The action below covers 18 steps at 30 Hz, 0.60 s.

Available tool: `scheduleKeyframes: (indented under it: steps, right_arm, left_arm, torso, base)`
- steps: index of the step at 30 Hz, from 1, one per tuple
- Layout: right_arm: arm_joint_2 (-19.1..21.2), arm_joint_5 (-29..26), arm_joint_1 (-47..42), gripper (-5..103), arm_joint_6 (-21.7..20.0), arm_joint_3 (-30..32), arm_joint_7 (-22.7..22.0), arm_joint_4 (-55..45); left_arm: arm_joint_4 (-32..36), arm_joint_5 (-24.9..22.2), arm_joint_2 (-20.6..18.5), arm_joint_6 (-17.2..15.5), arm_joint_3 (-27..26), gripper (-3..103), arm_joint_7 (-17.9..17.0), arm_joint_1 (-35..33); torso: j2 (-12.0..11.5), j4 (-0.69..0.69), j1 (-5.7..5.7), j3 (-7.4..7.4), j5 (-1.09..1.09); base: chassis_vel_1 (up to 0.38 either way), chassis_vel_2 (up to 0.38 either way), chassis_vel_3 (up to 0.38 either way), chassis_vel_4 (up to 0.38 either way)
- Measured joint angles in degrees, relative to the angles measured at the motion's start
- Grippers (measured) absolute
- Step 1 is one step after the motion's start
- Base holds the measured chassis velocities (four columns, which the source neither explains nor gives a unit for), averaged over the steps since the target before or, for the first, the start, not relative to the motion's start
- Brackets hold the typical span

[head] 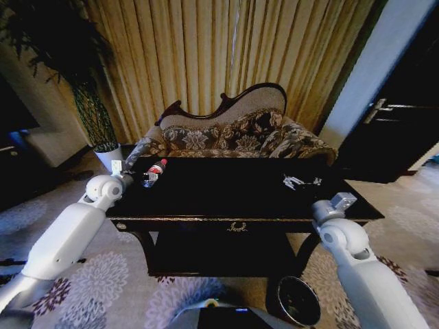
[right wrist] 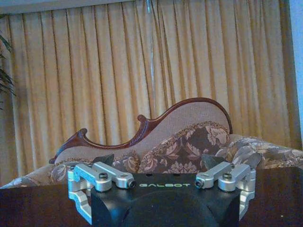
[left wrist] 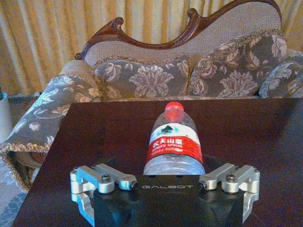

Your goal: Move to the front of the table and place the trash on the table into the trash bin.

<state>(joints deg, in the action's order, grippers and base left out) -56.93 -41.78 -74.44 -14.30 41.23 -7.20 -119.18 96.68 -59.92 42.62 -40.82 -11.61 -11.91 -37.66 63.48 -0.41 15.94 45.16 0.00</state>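
Head view, left to right: a tall dark plant (head: pixel 68 62) in a white pot (head: pixel 108 156) stands at the far left before the gold curtains (head: pixel 226 55). The robot's left arm reaches up to the left end of the counter (head: pixel 233 192), where its left tool (head: pixel 135 179) sits at the base of the bottle (head: pixel 154 171), a small clear one with a red label and red cap. In the left wrist view the bottle (left wrist: pixel 174 142) lies on its side on the dark top just beyond the left tool (left wrist: pixel 165 177), centred between its two silver finger links; the jaws are spread wide on either side and grip nothing. Behind the counter runs a carved sofa (head: pixel 233 130) with floral cushions. Over the right half of the counter are the right tool's silver finger links, well apart from the bottle. The right arm rises at the counter's right front corner, and the right wrist view shows the right tool (right wrist: pixel 165 175) level with the counter edge, facing the sofa (right wrist: pixel 156 142), its jaws spread wide and empty. On the patterned carpet (head: pixel 103 281) below the counter's front, right of centre, stands the round trash bin (head: pixel 298 301) with its black inside, beside the right arm.
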Motion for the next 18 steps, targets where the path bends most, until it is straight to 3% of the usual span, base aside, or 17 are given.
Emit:
scheduleKeyframes:
  steps: [8, 9, 11, 12, 14, 18]
  right_arm:
    - [-0.1, 0.0, 0.01, 100, 0.03, 0.08, 0.02, 0.11]
    - [-0.1, 0.0, 0.04, 100, 0.08, 0.08, 0.03, 0.18]
    - [-0.12, 0.0, 0.06, 100, 0.11, 0.08, 0.03, 0.2]
    - [-0.18, 0.0, 0.09, 100, 0.16, 0.09, 0.04, 0.22]
    - [-0.21, 0.0, 0.09, 100, 0.17, 0.08, 0.04, 0.22]
    - [-0.29, 0.0, 0.07, 100, 0.22, 0.12, 0.04, 0.23]
  left_arm:
    - [0.02, 0.36, 0.37, 0.02, 0.01, 101, -0.15, -0.1]
    - [0.02, 0.36, 0.44, 0.03, 0.01, 96, -0.16, -0.11]
    - [0.02, 0.36, 0.48, 0.03, 0.02, 96, -0.16, -0.13]
    - [0.02, 0.35, 0.57, 0.04, 0.03, 86, -0.18, -0.2]
    - [0.02, 0.34, 0.61, 0.05, 0.04, 86, -0.18, -0.21]
    - [-0.01, 0.3, 0.76, 0.05, 0.11, 70, -0.13, -0.18]
  torso:
    - [0.0, 0.0, 0.0, 0.0, 0.0]
    - [0.0, 0.0, 0.0, 0.0, 0.01]
    - [0.0, 0.0, 0.0, 0.0, 0.0]
    - [0.0, 0.0, 0.0, 0.0, 0.0]
    - [0.0, 0.0, 0.0, 0.0, 0.01]
    - [0.0, 0.0, 0.0, 0.0, 0.0]
  base:
    - [0.0, 0.0, 0.0, 0.0]
    - [0.0, 0.0, 0.0, 0.0]
    - [0.0, 0.0, 0.0, 0.0]
    - [0.0, 0.0, 0.0, 0.0]
    - [0.0, 0.0, 0.0, 0.0]
    - [0.0, 0.0, 0.0, 0.0]
